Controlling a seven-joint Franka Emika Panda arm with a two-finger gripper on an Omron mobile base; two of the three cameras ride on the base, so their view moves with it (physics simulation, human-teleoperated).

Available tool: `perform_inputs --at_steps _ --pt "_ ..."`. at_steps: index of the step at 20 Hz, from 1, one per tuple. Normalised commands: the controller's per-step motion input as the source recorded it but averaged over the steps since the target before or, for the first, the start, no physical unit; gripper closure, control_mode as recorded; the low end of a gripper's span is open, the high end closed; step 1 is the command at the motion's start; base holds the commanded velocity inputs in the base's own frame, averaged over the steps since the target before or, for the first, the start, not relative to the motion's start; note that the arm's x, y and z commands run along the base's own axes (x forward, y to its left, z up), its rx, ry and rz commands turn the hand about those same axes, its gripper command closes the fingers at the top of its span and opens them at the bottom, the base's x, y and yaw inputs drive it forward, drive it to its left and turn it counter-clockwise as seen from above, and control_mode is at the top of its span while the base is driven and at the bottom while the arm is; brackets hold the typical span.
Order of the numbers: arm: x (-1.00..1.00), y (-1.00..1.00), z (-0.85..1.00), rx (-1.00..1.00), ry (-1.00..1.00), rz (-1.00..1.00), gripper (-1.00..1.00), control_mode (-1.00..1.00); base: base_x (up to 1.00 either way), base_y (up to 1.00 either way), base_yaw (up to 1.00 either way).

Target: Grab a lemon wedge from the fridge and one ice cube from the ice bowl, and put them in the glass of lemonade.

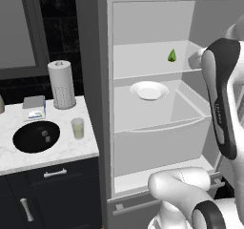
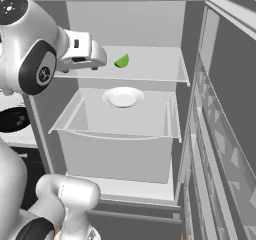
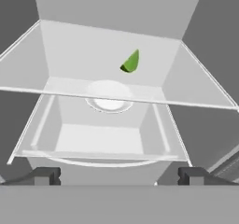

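The fridge stands open, its pale shelves bare except for two things. On the upper shelf sits the lemon wedge, a tiny green-yellow pointed piece resting near the middle. One shelf down lies a white plate. The robot's gripper hovers at the fridge opening, level with the upper shelf and well short of the wedge, its two fingers spread wide apart and holding nothing. The step in hand appears to be reaching in for the wedge. To do it well, the hand likely needs to travel straight in above the shelf's front edge, centre the wedge between the fingers, then lower just enough to close on its sides without scraping the shelf or knocking it away. On the counter to the left wait the black ice bowl and, just beside it, the glass of lemonade.
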Motion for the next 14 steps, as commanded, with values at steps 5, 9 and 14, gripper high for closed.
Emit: perform_inputs --at_steps 5,9,14 --pt "0.84 0.0 -0.27 0.15 -0.03 -0.11 -1.0 -1.0 0.0 0.0 0.0" --pt "0.78 0.01 -0.12 0.02 0.05 -0.1 -1.0 -1.0 0.0 0.0 0.0" --pt "0.72 0.0 -0.19 0.0 0.03 -0.02 -1.0 -1.0 0.0 0.0 0.0"
